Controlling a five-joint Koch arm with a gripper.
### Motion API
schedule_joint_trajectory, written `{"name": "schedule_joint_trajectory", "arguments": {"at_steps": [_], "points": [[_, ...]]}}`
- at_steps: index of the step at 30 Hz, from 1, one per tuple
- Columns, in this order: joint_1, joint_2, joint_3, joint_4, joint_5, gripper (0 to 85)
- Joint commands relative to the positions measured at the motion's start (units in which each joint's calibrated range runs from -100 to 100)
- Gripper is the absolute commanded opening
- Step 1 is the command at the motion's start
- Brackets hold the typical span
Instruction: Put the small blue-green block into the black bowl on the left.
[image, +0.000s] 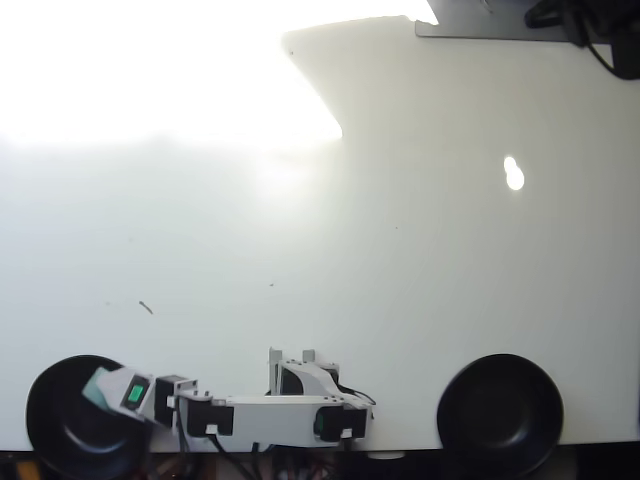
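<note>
Overhead view: arm (265, 418) stretched low along near table edge (400, 300), gripper (100, 388) over left black bowl (60, 440), likely for the drop. Jaw state impossible to tell. Pale teal patch at tip, possibly the small blue-green block (97, 387). Matching bowl (500, 400) well apart; open tabletop beyond.

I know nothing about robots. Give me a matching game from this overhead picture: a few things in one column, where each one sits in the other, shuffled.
Things:
1. gripper
2. right black bowl
3. glare
4. arm's base

Places in the overhead view:
A. top left of the picture
B. bottom edge, near the middle
C. over the left black bowl
D. bottom right, nothing inside

Pairs: 1-C, 2-D, 3-A, 4-B
</note>
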Motion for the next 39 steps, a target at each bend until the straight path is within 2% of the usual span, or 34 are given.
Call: {"name": "schedule_joint_trajectory", "arguments": {"at_steps": [1,6,9,12,14,17,21,27,33,34,36,39], "points": [[1.3,1.3,4.2,0.3,-3.2,3.1],[2.9,3.5,3.9,2.1,-8.9,3.2],[3.6,4.1,3.9,4.2,-13.8,3.2],[4.0,5.4,3.5,7.0,-20.1,3.2],[4.2,6.7,3.6,8.8,-22.3,3.2],[4.8,8.1,4.0,10.2,-22.4,3.2],[5.4,9.2,4.0,10.6,-19.1,3.1],[6.0,10.3,3.7,12.3,-20.7,3.2],[6.2,10.1,3.6,11.9,-20.5,3.2],[6.2,10.1,3.6,11.9,-20.4,9.2],[6.2,10.3,4.1,10.2,-20.1,31.4],[6.1,10.3,4.1,10.1,-19.1,42.8]]}}
